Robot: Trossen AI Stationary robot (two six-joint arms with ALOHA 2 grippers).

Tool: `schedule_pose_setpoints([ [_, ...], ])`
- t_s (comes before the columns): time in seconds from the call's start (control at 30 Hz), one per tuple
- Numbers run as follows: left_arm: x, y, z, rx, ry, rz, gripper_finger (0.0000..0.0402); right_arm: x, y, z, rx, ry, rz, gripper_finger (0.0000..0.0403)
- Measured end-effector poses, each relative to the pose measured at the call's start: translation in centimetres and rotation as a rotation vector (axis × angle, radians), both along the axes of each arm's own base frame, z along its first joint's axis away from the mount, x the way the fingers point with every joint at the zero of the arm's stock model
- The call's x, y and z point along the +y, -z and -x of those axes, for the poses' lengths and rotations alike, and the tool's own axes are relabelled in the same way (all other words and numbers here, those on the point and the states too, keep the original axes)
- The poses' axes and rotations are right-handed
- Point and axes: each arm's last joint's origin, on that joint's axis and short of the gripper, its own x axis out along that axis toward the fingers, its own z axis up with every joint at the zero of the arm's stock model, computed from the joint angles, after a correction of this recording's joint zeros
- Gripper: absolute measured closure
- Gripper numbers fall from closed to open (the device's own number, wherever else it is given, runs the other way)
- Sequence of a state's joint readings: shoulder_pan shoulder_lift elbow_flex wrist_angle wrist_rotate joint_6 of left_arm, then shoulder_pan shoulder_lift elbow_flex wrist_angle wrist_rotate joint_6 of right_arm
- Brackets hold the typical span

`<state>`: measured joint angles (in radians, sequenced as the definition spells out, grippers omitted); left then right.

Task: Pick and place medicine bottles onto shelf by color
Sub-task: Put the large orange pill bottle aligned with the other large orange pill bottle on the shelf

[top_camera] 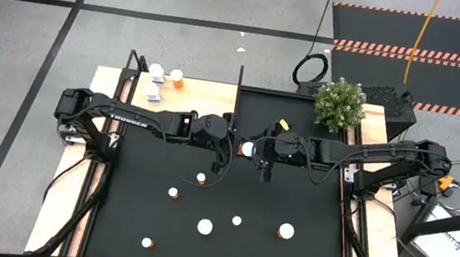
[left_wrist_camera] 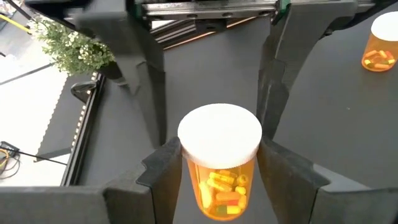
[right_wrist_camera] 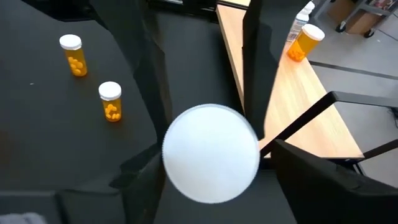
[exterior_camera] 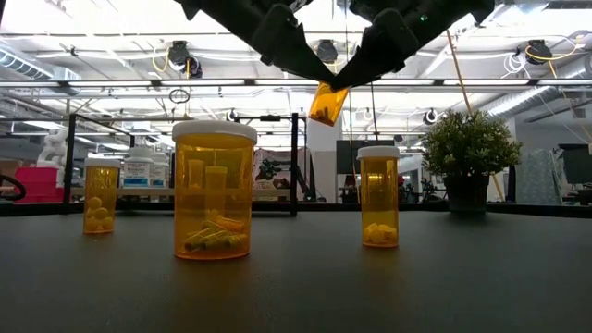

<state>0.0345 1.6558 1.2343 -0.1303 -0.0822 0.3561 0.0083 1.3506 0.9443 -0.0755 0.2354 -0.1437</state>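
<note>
An orange bottle (exterior_camera: 327,103) hangs tilted above the black mat (top_camera: 229,200), its long axis slanting. The left gripper (left_wrist_camera: 219,163) pinches its body just under the cap; the right gripper (right_wrist_camera: 211,158) seems to clasp the same bottle's cap end. Farther back, the shelf (top_camera: 185,95) holds three bottles.

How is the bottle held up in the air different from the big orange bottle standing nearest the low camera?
The held bottle hangs tilted above the black mat between both arms' fingers, while the big orange bottle stands upright on the mat, untouched. The held bottle looks smaller and narrower; the standing one is clearly wider. Both have orange see-through bodies with pills inside and, as the left wrist view shows for the held one, white caps.
</note>
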Motion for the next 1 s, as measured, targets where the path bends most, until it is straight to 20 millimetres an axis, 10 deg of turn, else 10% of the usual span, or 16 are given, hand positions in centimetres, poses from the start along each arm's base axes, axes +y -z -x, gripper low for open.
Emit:
schedule_pose_setpoints([
  [0.37,-0.02,0.00,0.00,0.000,0.003,0.002,0.0218,0.07,0.09,0.07,0.008,-0.010,-0.027,0.0093],
  [1.0,-0.52,0.13,0.06,0.014,0.010,0.011,0.0243,0.16,0.44,0.29,0.051,-0.034,-0.052,0.0240],
])
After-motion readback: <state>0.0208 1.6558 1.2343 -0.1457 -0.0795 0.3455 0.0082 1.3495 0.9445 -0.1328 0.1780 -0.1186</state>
